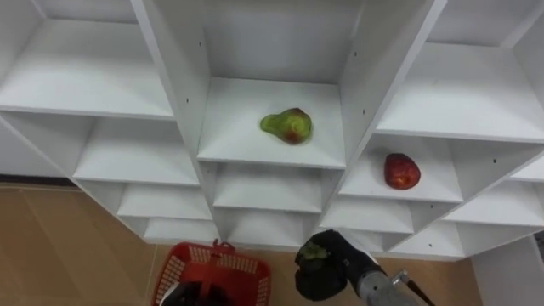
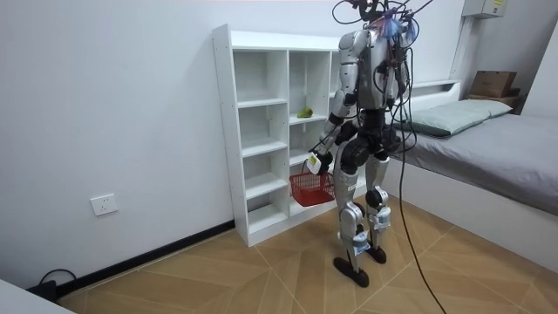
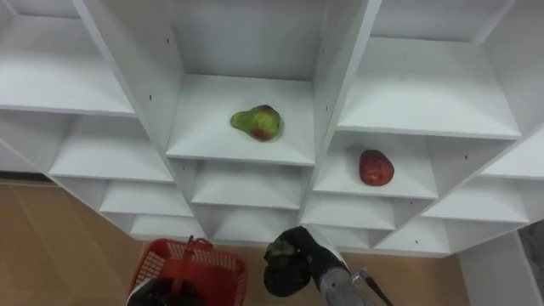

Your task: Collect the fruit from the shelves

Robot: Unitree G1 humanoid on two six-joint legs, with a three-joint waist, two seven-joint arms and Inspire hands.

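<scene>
left eye view, low and to the right: the right hand (image 1: 327, 274) has its dark fingers curled round a small green fruit (image 1: 314, 252), which sits on top of the fist, off the shelves and over the floor. the red basket (image 1: 246, 270) is just to its left, mouth up. in the room view it hangs right below the left hand (image 2: 319, 162); how that hand holds it i cannot tell.

the step looks like dropping the fruit into the basket. to do it well, bring the fist across until it is squarely over the opening, not over the rim or the handle. go low before letting go so the fruit doesn't bounce out, and keep the basket level.

two fruits are left to collect. a green pear (image 1: 287, 126) with a red blush lies on its side in the middle compartment. a red apple (image 1: 401, 171) sits one compartment to the right and a shelf lower.

the closet (image 1: 183, 93) is open white shelving, smooth and otherwise bare. the robot stands close in front of it on a wooden parquet floor (image 1: 68, 246). a bed (image 2: 497, 148) fills the room view's right, and a wall socket (image 2: 103, 205) sits low on the white wall.
</scene>
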